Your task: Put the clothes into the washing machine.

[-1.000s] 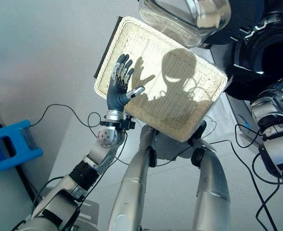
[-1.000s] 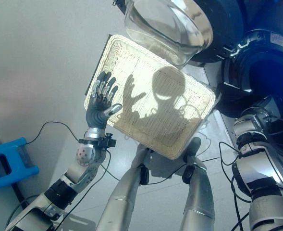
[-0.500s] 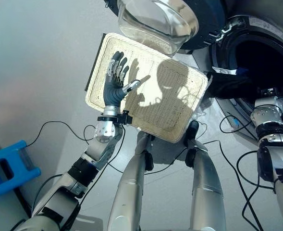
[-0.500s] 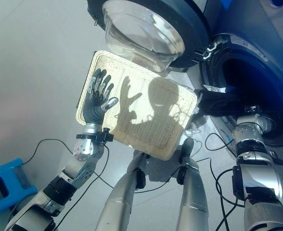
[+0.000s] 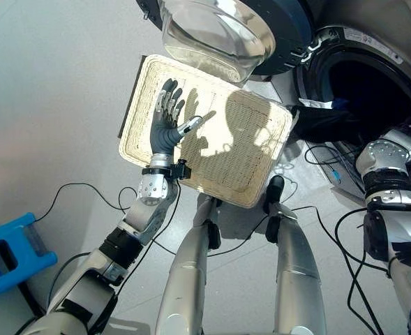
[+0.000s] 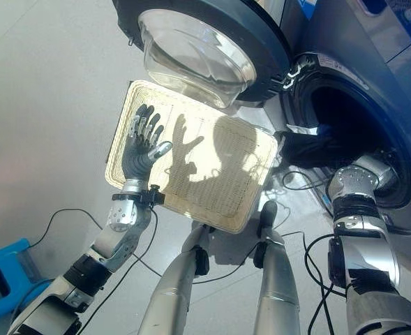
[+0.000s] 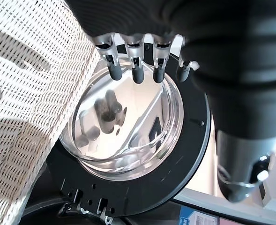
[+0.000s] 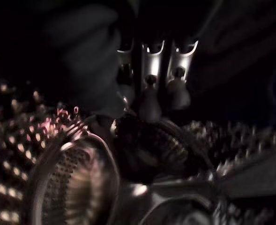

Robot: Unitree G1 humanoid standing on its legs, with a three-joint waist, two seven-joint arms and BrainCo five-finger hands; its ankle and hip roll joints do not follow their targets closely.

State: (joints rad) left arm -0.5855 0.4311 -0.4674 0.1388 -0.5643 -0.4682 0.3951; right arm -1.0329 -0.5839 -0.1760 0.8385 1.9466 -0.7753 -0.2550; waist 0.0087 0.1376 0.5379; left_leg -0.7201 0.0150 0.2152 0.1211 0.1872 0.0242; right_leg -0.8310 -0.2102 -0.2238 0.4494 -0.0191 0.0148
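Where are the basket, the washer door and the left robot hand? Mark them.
basket (image 5: 250, 150): left eye view, bare woven floor.
washer door (image 6: 198, 49): right eye view, glass bowl.
left robot hand (image 5: 165, 132): left eye view, palm.

No text, number or sign can be read on anything shown. A small pale label is seen on the rim of the washing machine opening, well to the right of the left hand, but its print cannot be made out. Coloured stickers at the machine's edge, past that hand's fingers, are likewise illegible.
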